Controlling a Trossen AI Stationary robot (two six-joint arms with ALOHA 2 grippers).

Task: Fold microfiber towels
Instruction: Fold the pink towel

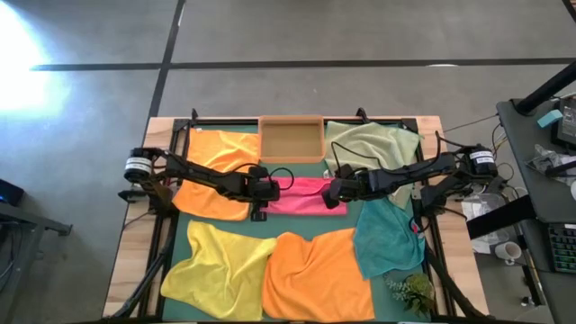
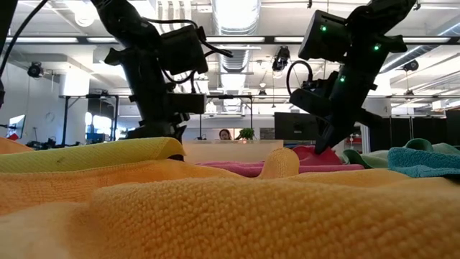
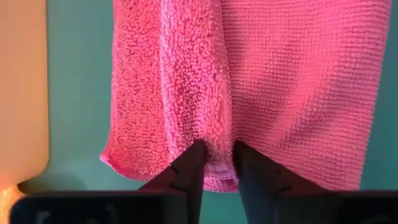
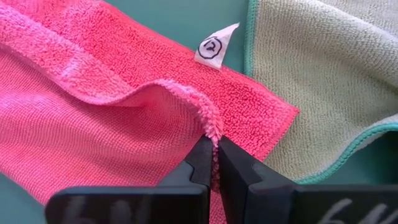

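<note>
At table centre, just below the wooden tray (image 1: 291, 139), the hot pink towel (image 1: 301, 195) lies as a narrow strip of nubby microfiber, stretched between both grippers. Its looped pile shows clearly in the wrist views, with a raised fold running along its length and a small white care tag (image 4: 216, 45) at one hem.

At the strip's 9 o'clock end, the left gripper (image 3: 215, 163) has its two dark fingers drawn close on a pinch of the rounded hem, pink pile bunched between them. At the 3 o'clock end, the right gripper (image 4: 214, 163) is clamped tight on a lifted ridge of the same cloth, fingers nearly touching with only the fuzzy edge between.

Around the pink strip, on the flat dark green mat (image 1: 180, 236): a rumpled orange towel (image 1: 216, 171) at 10 o'clock, under the left arm; a pale green towel (image 1: 378, 144) with teal edging at 2 o'clock; a teal towel (image 1: 387, 238) at 4 o'clock; a second orange towel (image 1: 319, 274) at 6 o'clock; and a crumpled yellow towel (image 1: 216, 265) at 7 o'clock. A small leafy sprig (image 1: 412, 292) sits at the 5 o'clock corner.
</note>
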